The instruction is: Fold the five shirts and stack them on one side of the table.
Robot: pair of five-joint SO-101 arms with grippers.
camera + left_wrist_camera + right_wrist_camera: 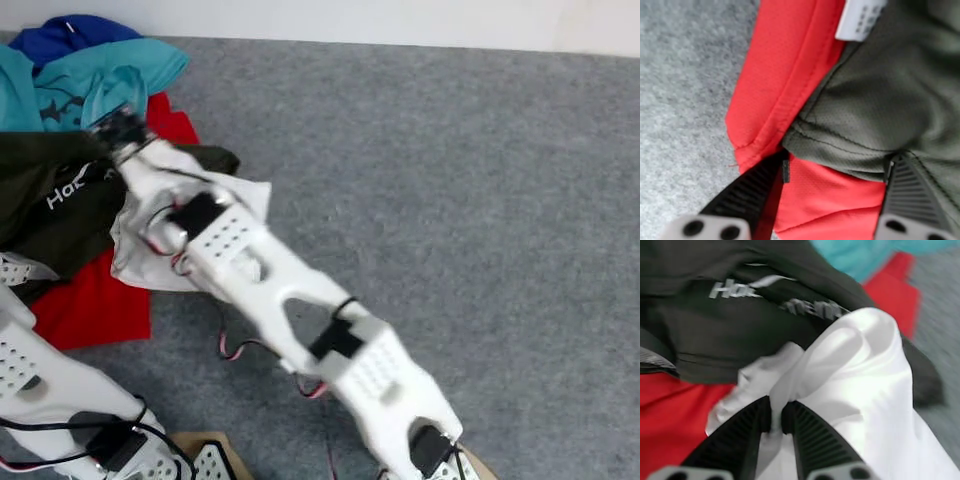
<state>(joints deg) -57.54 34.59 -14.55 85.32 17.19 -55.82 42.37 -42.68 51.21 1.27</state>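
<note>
Several shirts lie heaped at the table's far left: a blue one (70,35), a teal one (95,75), a red one (95,305), a dark olive one with pale lettering (60,200) and a white one (150,255). My right arm (235,245) stretches over the heap. Its gripper (776,420) is shut on a raised fold of the white shirt (860,370), with the dark shirt (715,330) just beyond. My left gripper (835,180) is open and low over the heap. Its fingers (752,192) straddle the red shirt (790,75) and the hem of the dark olive shirt (880,110).
Grey carpet-like table cover (450,180) spreads open to the right of the heap and along the back. The left arm (40,370) rises from the near left corner. Both arm bases and loose cables (235,350) sit at the near edge.
</note>
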